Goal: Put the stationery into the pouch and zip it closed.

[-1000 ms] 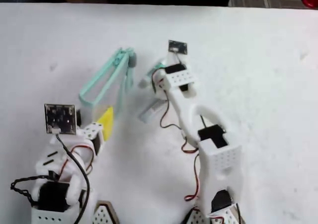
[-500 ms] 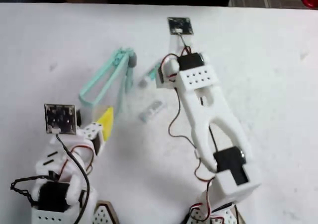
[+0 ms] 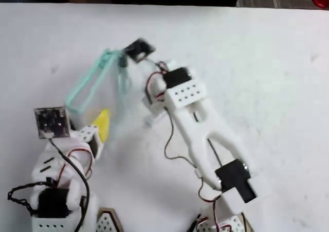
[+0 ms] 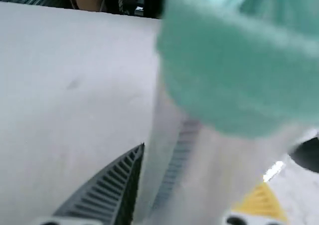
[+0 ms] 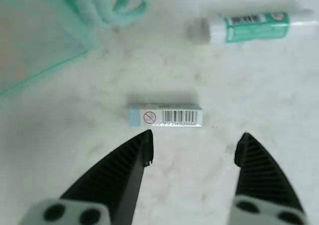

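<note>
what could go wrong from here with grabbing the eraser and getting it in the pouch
1. The eraser sits off-centre, toward one finger of the open right gripper, so that finger may land on it or knock it away.
2. The pouch, held at one edge by the left gripper, looks floppy. Its opening may sag shut before a drop.
</note>
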